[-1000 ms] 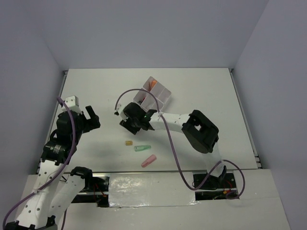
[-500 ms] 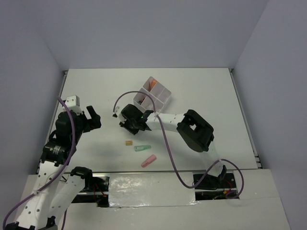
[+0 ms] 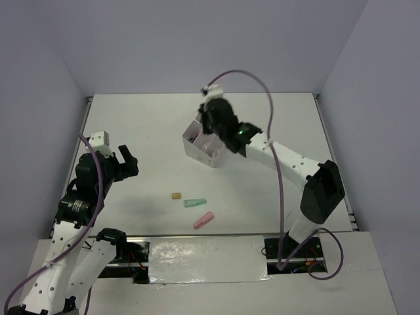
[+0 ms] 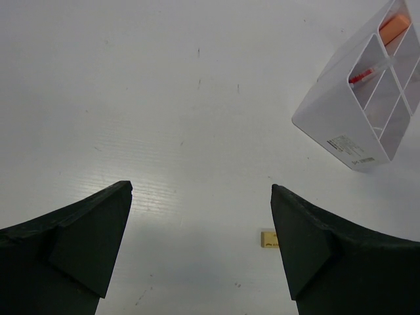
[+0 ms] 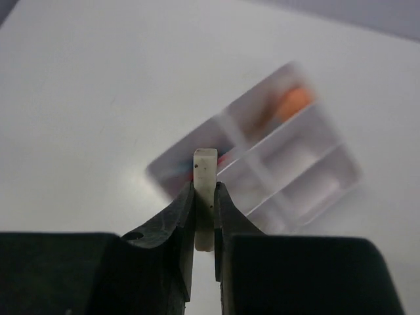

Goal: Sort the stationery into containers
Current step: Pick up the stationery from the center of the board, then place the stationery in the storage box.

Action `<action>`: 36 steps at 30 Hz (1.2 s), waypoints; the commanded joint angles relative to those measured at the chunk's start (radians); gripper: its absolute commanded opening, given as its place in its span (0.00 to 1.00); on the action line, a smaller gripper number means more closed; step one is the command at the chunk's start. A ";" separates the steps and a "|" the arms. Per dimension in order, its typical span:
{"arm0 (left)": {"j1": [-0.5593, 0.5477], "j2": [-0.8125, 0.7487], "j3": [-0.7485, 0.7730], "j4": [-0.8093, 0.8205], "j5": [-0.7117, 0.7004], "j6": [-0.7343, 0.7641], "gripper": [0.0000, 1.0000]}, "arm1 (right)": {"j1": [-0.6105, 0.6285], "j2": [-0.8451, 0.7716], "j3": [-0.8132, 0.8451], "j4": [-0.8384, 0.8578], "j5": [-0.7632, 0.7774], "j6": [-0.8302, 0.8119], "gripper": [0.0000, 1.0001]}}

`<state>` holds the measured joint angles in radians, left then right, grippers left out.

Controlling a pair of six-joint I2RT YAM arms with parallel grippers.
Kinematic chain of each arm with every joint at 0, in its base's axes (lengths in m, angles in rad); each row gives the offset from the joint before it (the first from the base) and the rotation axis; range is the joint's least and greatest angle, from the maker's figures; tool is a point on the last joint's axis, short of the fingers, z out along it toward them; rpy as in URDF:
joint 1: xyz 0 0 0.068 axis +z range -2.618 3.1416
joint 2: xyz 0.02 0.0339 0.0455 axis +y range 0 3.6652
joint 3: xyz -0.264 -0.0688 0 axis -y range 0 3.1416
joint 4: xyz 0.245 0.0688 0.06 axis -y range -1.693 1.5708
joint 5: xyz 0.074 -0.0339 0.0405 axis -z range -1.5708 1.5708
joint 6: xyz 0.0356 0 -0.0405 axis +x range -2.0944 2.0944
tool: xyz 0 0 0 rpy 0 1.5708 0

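The white six-compartment box (image 3: 201,149) stands mid-table; it also shows in the left wrist view (image 4: 341,131) and, blurred, in the right wrist view (image 5: 315,177). It holds an orange marker (image 4: 394,26) and a red pen (image 4: 365,75). My right gripper (image 5: 205,187) is shut on a small white eraser (image 5: 205,164) and hangs above the box (image 3: 213,121). A yellow eraser (image 3: 176,195), a green marker (image 3: 195,203) and a pink marker (image 3: 203,220) lie on the table nearer the front. My left gripper (image 3: 125,161) is open and empty at the left (image 4: 200,216).
The yellow eraser (image 4: 268,238) lies just beside my left gripper's right finger in the left wrist view. The table's side rails (image 3: 86,131) run along the left and right. The right arm's purple cable (image 3: 272,118) loops above the box.
My right arm has risen from the table in front of the box and swung up over the box, with the white eraser in its jaws. The left arm has not moved.
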<state>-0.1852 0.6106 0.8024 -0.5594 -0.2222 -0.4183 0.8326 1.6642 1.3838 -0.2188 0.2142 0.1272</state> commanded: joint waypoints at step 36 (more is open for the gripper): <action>0.007 -0.002 -0.006 0.056 0.072 0.033 0.99 | -0.282 0.350 0.296 -0.037 0.160 0.546 0.22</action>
<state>-0.1837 0.6220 0.7963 -0.5499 -0.1684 -0.4137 0.5438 2.0205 1.6688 -0.2836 0.3592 0.6647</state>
